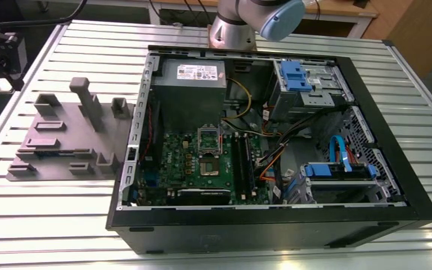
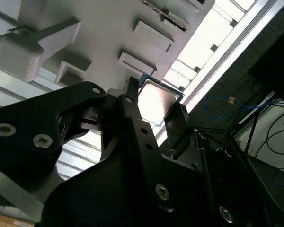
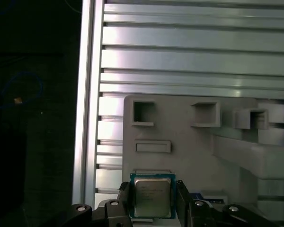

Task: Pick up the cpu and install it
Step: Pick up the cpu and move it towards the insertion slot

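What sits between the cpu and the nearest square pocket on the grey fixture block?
In the first wrist view, a low rectangular frame moulded on the grey fixture lies between the cpu and that square pocket.

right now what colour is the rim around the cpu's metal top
Blue-green; the cpu shows best in the first wrist view.

A slatted metal table [image 1: 396, 84] bears a grey fixture plate [image 1: 58, 143] beside an open computer case [image 1: 276, 225]

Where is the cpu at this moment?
In both wrist views the cpu sits gripped in the tool, over the grey fixture near the table edge.
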Available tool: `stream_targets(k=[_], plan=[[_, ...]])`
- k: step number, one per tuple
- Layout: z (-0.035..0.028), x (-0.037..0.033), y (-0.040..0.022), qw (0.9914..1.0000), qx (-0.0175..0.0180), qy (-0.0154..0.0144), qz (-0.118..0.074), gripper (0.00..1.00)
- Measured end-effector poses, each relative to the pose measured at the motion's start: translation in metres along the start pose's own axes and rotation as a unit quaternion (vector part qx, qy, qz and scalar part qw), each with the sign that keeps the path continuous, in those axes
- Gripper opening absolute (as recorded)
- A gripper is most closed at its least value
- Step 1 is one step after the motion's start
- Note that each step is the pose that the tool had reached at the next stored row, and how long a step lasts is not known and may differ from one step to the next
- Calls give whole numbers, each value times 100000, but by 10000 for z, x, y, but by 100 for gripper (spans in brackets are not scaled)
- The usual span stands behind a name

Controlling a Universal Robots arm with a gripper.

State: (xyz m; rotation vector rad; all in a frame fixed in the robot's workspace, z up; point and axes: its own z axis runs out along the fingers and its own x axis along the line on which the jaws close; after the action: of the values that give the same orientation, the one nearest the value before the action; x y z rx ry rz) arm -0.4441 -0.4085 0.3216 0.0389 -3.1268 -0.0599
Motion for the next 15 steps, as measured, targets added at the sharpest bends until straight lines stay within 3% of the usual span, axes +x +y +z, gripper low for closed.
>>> stream_targets(k=[15], plan=[[-171, 2, 18, 100000, -3, -5, 41, 47]])
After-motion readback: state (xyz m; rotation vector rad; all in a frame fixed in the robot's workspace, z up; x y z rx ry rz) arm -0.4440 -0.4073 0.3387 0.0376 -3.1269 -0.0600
